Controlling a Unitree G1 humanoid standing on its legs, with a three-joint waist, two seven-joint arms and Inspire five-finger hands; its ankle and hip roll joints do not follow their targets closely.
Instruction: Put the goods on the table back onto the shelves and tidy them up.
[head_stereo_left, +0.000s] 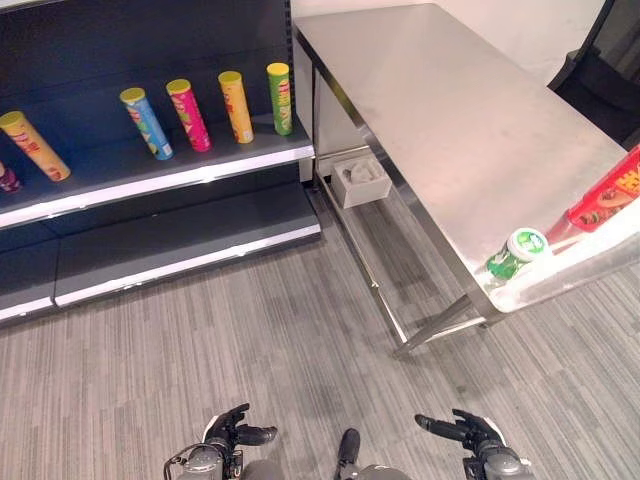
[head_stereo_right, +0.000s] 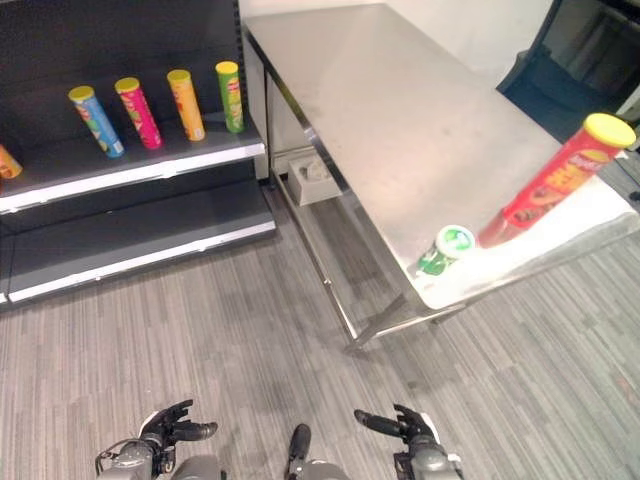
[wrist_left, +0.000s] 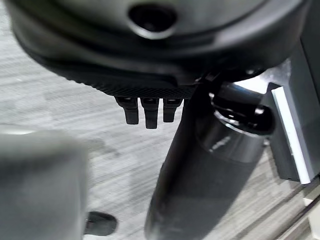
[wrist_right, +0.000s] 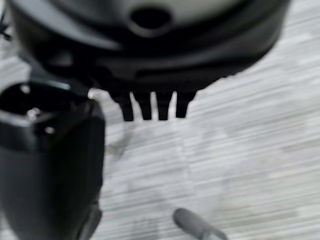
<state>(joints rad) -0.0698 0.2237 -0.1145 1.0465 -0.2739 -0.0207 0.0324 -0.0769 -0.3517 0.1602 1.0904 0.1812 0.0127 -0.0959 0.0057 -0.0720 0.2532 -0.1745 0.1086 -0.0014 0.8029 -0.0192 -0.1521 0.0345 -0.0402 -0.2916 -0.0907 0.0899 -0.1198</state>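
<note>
A red tube can (head_stereo_right: 555, 180) stands upright near the right end of the steel table (head_stereo_left: 450, 110). Beside it, a green can (head_stereo_left: 518, 252) stands upright at the table's near corner. On the dark shelf (head_stereo_left: 150, 182) to the left stand several tube cans, among them a blue one (head_stereo_left: 148, 124), a pink one (head_stereo_left: 188, 115), an orange one (head_stereo_left: 236, 106) and a green one (head_stereo_left: 280, 98). My left hand (head_stereo_left: 232, 432) and right hand (head_stereo_left: 465, 432) hang low over the floor, far from the table. Both are open and hold nothing; their fingers (wrist_left: 146, 111) (wrist_right: 152, 106) are straight.
A lower shelf board (head_stereo_left: 180, 245) lies bare beneath the cans. A small white box (head_stereo_left: 360, 180) sits on the floor under the table by its leg. A dark piece of furniture (head_stereo_left: 600, 80) stands beyond the table at the far right. Grey striped floor lies between me and the shelf.
</note>
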